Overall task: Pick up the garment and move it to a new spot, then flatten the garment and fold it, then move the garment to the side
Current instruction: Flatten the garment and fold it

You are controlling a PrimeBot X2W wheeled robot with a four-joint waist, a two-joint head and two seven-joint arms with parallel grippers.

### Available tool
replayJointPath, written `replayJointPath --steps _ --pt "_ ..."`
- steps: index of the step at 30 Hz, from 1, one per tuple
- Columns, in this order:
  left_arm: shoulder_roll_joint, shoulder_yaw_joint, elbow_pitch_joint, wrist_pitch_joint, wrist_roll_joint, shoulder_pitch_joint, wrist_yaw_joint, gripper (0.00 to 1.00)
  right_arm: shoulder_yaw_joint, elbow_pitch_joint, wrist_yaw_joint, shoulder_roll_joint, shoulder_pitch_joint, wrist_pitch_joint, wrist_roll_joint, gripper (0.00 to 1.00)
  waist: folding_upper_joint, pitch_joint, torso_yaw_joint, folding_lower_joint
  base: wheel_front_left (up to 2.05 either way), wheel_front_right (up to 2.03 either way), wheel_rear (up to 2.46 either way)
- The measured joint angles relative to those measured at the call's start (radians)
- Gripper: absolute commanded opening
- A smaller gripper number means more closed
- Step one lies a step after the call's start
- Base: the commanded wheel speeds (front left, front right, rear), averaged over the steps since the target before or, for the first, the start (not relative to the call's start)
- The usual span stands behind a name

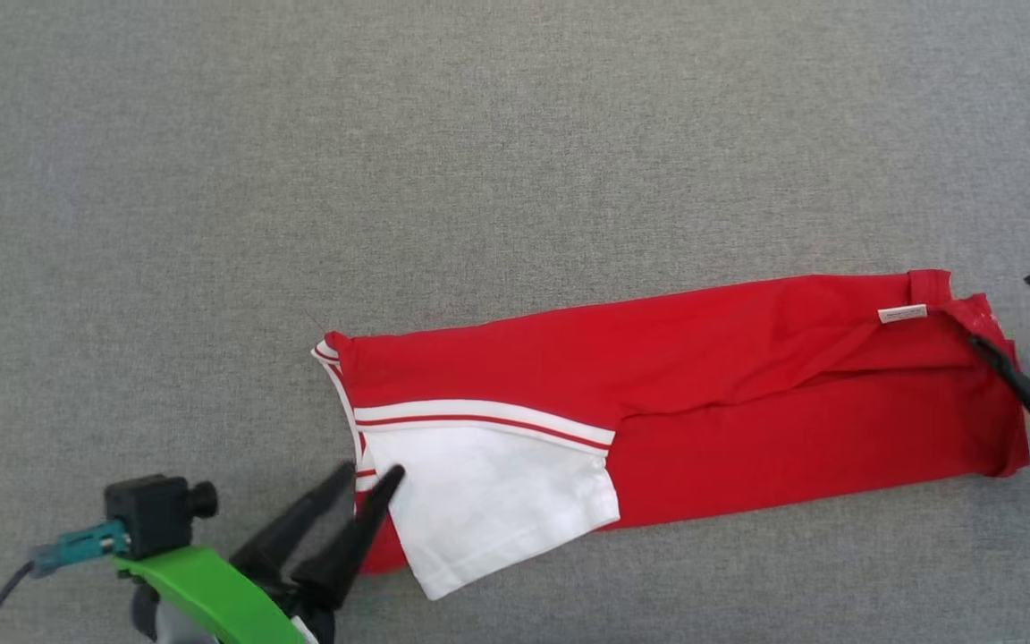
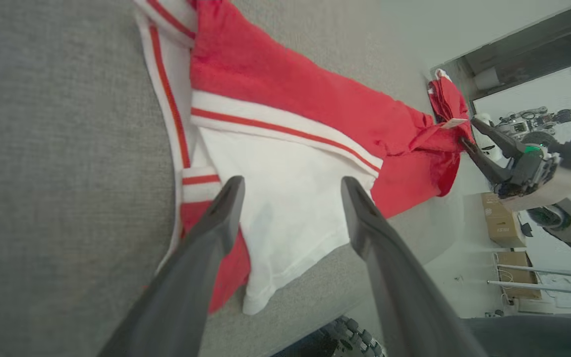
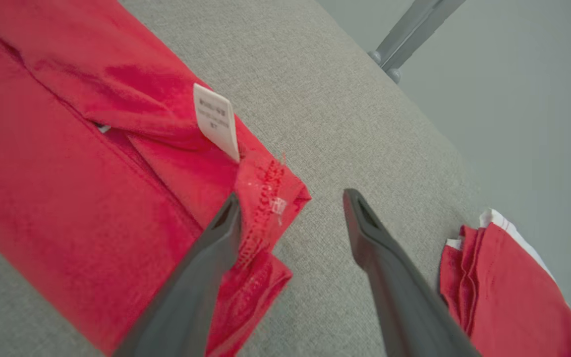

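1. On the grey fabric tabletop (image 1: 515, 134), a folded red cotton shirt with a white sleeve (image 1: 747, 385) lies flat.
2. Its white sewn-in label (image 3: 215, 120) bears print too blurred to read.
3. Left gripper (image 2: 291, 181): jaws apart over the sleeve; right gripper (image 3: 290, 198): jaws apart near the label.

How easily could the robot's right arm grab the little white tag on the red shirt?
Probably yes, easily: the open right gripper hovers right beside the white fabric tag on the folded red garment, and nothing covers it.
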Motion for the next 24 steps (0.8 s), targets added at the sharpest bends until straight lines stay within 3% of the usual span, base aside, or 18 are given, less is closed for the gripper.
replayJointPath --steps 5,6,11,18,24 --pt "0.051 0.101 -0.128 -0.165 0.210 0.000 0.164 1.00 -0.178 -0.006 0.000 0.044 0.084 0.027 0.267 1.00 0.0000 -0.016 -0.014 0.0000 0.00 0.00 0.00" --pt "0.051 0.101 -0.128 -0.165 0.210 0.000 0.164 1.00 -0.178 -0.006 0.000 0.044 0.084 0.027 0.267 1.00 0.0000 -0.016 -0.014 0.0000 0.00 0.00 0.00" --pt "0.060 0.150 -0.218 -0.237 0.317 -0.002 0.272 1.00 -0.315 -0.072 0.000 0.092 0.115 0.081 0.445 1.00 0.0000 -0.013 -0.010 0.0000 0.00 0.00 0.00" --pt "0.027 0.210 -0.256 -0.318 0.432 -0.044 0.351 1.00 -0.380 -0.015 -0.001 0.274 0.087 0.254 0.527 1.00 0.0000 0.001 0.011 0.0000 0.00 0.00 0.00" --pt "-0.006 0.216 -0.237 -0.335 0.454 -0.044 0.356 1.00 -0.352 0.055 -0.001 0.353 0.076 0.342 0.492 1.00 0.0000 0.015 0.051 0.0001 0.00 0.00 0.00"
